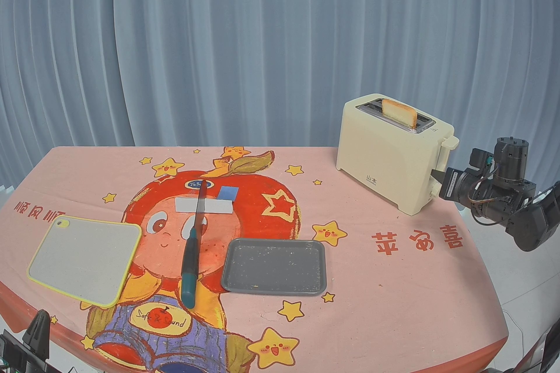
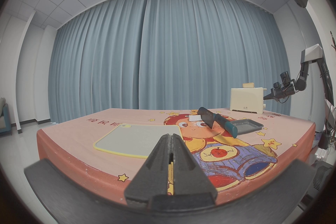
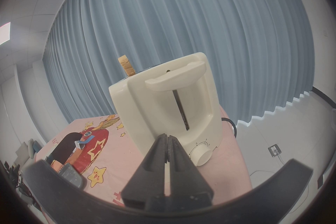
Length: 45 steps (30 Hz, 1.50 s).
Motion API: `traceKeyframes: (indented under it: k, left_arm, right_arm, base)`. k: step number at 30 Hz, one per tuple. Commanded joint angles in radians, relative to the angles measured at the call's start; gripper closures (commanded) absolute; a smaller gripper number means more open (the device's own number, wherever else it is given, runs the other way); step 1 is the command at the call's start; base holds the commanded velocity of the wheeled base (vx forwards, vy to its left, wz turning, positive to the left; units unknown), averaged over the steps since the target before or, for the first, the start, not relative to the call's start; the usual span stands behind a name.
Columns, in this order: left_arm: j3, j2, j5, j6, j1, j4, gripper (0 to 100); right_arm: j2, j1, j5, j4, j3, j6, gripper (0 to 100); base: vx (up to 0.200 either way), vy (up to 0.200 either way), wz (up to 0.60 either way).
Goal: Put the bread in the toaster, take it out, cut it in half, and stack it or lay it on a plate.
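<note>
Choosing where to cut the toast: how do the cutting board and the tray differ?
The board is pale grey with a yellow-green edge; the tray is dark grey with a raised rim. The board lies left of the knife, the tray right of it. Both are rounded rectangles lying flat.

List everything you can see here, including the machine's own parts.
toaster: 1, cream, table's far right
bread: 1 slice, golden, upright in the toaster's slot
knife: 1, teal handle, mid-table, blade across a white block
cutting board: 1, grey, yellow-rimmed, near left
tray: 1, grey, right of the knife
table: 1, pink cartoon cloth
curtain: 1, blue-grey, behind
left gripper: 1, black, shut, near-left table edge
right gripper: 1, black, shut, facing the toaster's lever end
</note>
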Motion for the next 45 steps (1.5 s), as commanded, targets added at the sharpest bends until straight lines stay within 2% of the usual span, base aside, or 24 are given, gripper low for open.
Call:
traceKeyframes:
  k: [1, 9, 16, 45]
  left_arm:
    - [0.018, -0.009, 0.0, 0.0, 0.0, -0.001, 100]
    - [0.018, -0.009, 0.0, 0.0, 0.0, -0.001, 100]
    - [0.018, -0.009, 0.0, 0.0, 0.0, -0.001, 100]
    - [0.018, -0.009, 0.0, 0.0, 0.0, -0.001, 100]
  right_arm:
    - [-0.011, -0.006, 0.0, 0.006, 0.004, -0.002, 100]
    - [-0.038, -0.003, -0.009, 0.05, 0.027, -0.008, 100]
    - [-0.1, 0.002, -0.009, 0.239, 0.016, -0.008, 100]
    - [0.031, -0.01, -0.011, 0.236, -0.012, -0.001, 100]
  base:
    - [0.0, 0.0, 0.0]
    - [0.0, 0.0, 0.0]
    - [0.0, 0.0, 0.0]
    - [0.0, 0.0, 0.0]
